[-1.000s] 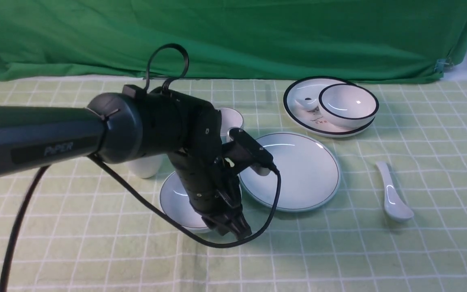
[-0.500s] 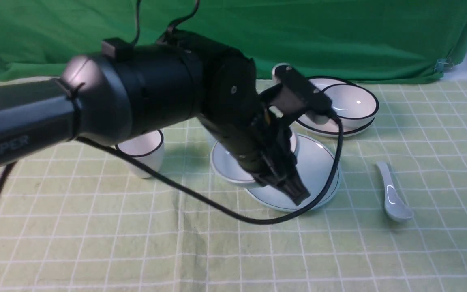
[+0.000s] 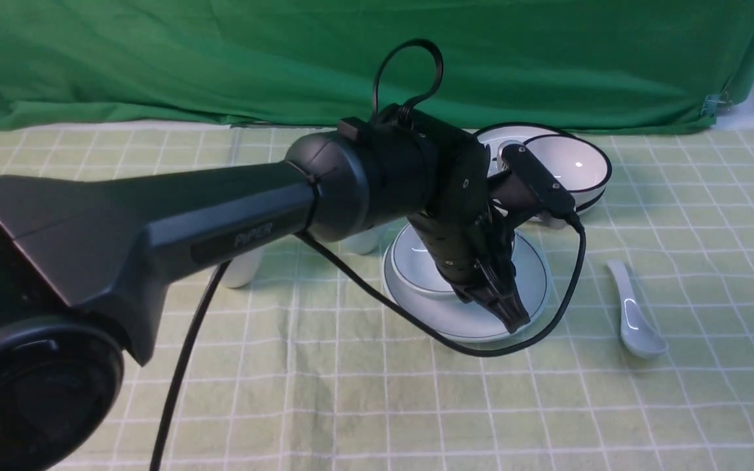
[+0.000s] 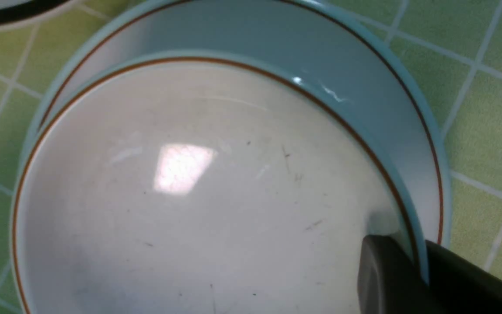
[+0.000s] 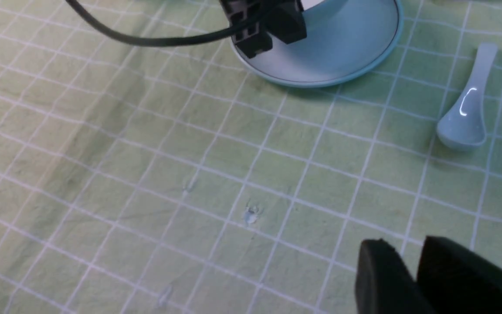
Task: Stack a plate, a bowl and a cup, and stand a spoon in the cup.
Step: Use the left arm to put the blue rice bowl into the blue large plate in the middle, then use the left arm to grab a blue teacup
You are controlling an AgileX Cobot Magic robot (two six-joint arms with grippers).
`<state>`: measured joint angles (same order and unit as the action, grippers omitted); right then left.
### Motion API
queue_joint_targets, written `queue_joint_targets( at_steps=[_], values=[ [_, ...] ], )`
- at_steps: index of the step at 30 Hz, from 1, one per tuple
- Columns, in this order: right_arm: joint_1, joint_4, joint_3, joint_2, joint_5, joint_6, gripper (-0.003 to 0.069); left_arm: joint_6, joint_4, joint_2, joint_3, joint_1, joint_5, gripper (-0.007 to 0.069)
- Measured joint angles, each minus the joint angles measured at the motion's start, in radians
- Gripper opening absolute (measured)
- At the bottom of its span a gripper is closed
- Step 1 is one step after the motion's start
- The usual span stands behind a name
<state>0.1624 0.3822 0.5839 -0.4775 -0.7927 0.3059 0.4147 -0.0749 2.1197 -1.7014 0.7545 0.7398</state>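
The pale blue bowl [image 3: 416, 265] hangs low over the left part of the pale blue plate [image 3: 442, 314], and I cannot tell whether it rests on it. My left gripper [image 3: 511, 317] is shut on the bowl's near right rim. In the left wrist view the bowl [image 4: 190, 196] fills the picture above the plate [image 4: 342, 56], with one finger inside the rim and one outside [image 4: 412, 255]. The pale cup [image 3: 360, 243] peeks out from under my left arm. The white spoon [image 3: 635, 320] lies right of the plate. My right gripper [image 5: 403, 261] hovers over bare cloth, slightly open and holding nothing.
A black-rimmed white plate [image 3: 482, 140] with a black-rimmed bowl [image 3: 573, 163] stands at the back right. A black-rimmed white cup [image 3: 241, 271] shows partly behind my left arm. The arm's cable [image 3: 573, 261] loops over the plate's right side. Green checked cloth covers the table.
My left arm has lifted the bowl from the table's front left and carried it right, over the plate. The right gripper has hardly moved.
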Motion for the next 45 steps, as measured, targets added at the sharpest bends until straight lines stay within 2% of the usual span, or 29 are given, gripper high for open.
queue_joint_targets(
  at_steps=[3,5,9,11,12,14,17,20,25,29,33,37,43,45],
  values=[
    [0.0,0.0,0.0,0.0,0.0,-0.006,0.0203,0.021,-0.024,0.0,-0.002,0.0,-0.001,0.004],
    [0.0,0.0,0.0,0.0,0.0,-0.014,0.0258,0.052,-0.036,0.0,-0.002,0.0,-0.003,0.0057],
    [0.0,0.0,0.0,0.0,0.0,-0.029,0.0361,0.075,-0.04,0.0,-0.005,0.001,-0.024,0.0143],
    [0.0,0.0,0.0,0.0,0.0,-0.029,0.0373,0.079,-0.039,0.0,-0.006,0.001,-0.031,0.0206],
    [0.0,0.0,0.0,0.0,0.0,-0.029,0.0374,0.079,-0.039,0.0,-0.006,0.001,-0.031,0.0206],
    [0.0,0.0,0.0,0.0,0.0,-0.029,0.0375,0.08,-0.039,0.0,-0.006,0.001,-0.033,0.0295],
    [0.0,0.0,0.0,0.0,-0.002,-0.029,0.0375,0.057,-0.037,-0.013,-0.008,0.001,0.0,0.037],
    [0.0,0.0,0.0,0.0,-0.003,-0.029,0.0375,0.01,-0.017,-0.045,-0.031,0.001,0.073,0.0399],
    [0.0,0.0,0.0,0.0,-0.003,-0.029,0.0375,-0.053,0.075,-0.109,-0.113,-0.026,0.212,0.0388],
    [0.0,0.0,0.001,0.0,-0.004,-0.029,0.0375,-0.006,0.088,-0.11,-0.127,-0.116,0.265,0.038],
    [0.0,0.0,0.001,0.0,-0.034,-0.029,0.0375,0.05,0.086,-0.077,-0.127,-0.203,0.249,0.0401],
    [0.0,0.0,0.001,0.0,-0.05,-0.029,0.0375,0.099,0.086,-0.036,-0.127,-0.246,0.206,0.0412],
    [0.0,0.0,0.001,0.0,-0.056,-0.03,0.0374,0.184,0.099,0.044,-0.127,-0.262,0.091,0.0409],
    [0.0,0.0,0.001,0.0,-0.057,-0.031,0.0363,0.189,0.101,0.071,-0.127,-0.262,0.081,0.0379]
  ],
)
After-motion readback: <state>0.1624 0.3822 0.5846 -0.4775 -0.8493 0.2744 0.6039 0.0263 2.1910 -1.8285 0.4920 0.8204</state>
